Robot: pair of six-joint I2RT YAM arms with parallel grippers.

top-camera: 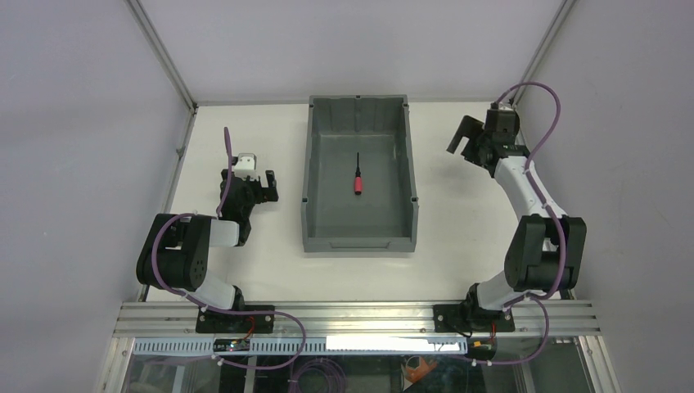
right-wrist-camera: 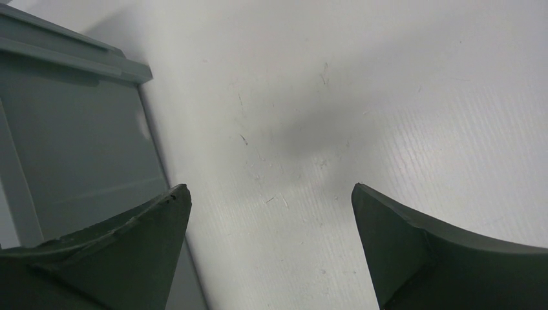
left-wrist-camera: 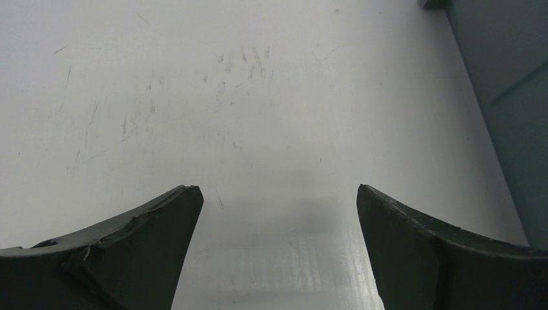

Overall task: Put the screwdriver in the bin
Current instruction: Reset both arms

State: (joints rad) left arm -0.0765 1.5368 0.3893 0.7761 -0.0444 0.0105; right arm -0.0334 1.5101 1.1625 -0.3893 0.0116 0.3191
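Left fingers (left-wrist-camera: 129, 252) and right fingers (right-wrist-camera: 116, 252) gape empty; screwdriver (top-camera: 358, 178) lies in the bin (top-camera: 360, 244), handle toward 6 o'clock.

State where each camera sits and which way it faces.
Top external: above and behind the left arm and right arm, looking down on the table, bin and the screwdriver inside.
Left wrist: left of the bin, facing down at the table; the open left gripper shows.
Right wrist: right of the bin, facing down at the table; the open right gripper shows.
Shared: all three see bin and table.
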